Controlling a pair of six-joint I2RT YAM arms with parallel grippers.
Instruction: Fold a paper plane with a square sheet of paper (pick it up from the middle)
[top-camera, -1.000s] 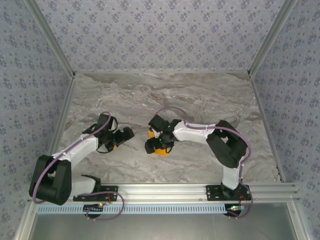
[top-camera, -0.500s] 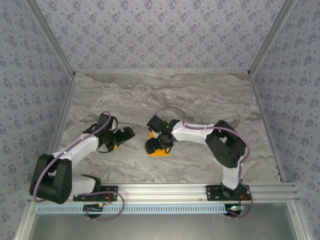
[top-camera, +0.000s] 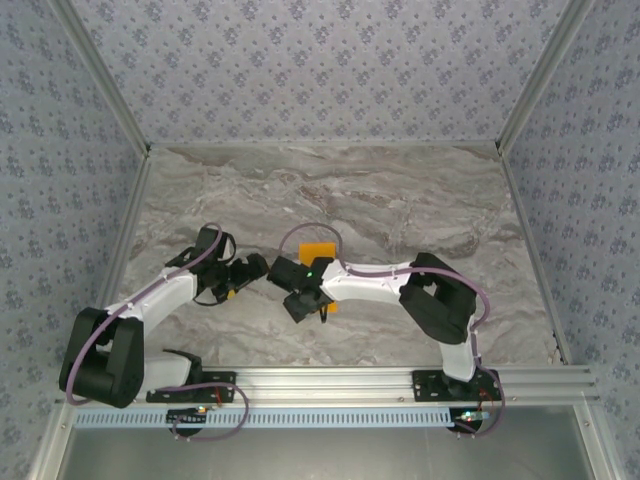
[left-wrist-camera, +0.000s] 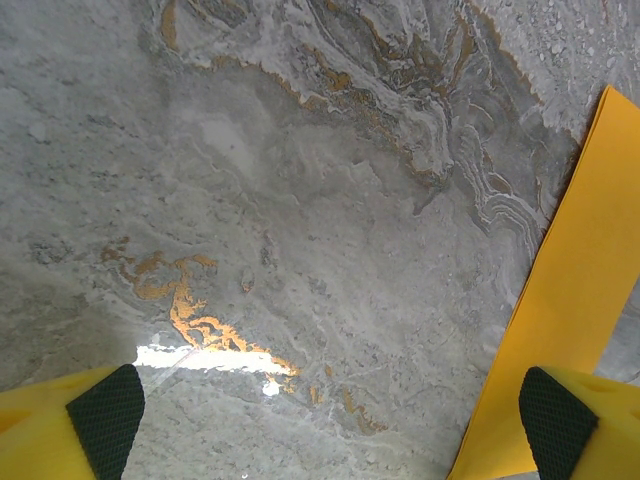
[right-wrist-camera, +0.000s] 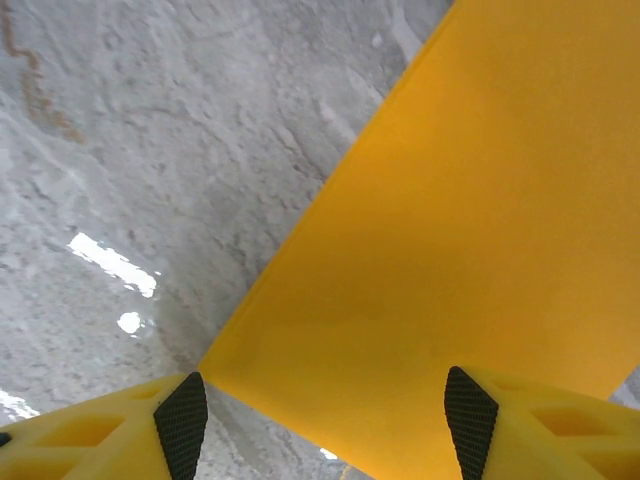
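2 grippers, 1 sheet. R gripper (right-wrist-camera: 325, 425): jaws apart, nothing pinched, low over thin bright-orange square paper sheet (right-wrist-camera: 480, 200). Sheet folded in half on grey marble tabletop (top-camera: 400, 190), near centre, mostly under R wrist. Plain, straight-edged; corner at 7 o'clock in R wrist view. L gripper (left-wrist-camera: 332, 410): jaws at full spread, empty, sheet edge at 3 o'clock.

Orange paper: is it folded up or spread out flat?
Folded in half: the square sheet of paper lies smooth on the table, doubled layers showing along its long edge.
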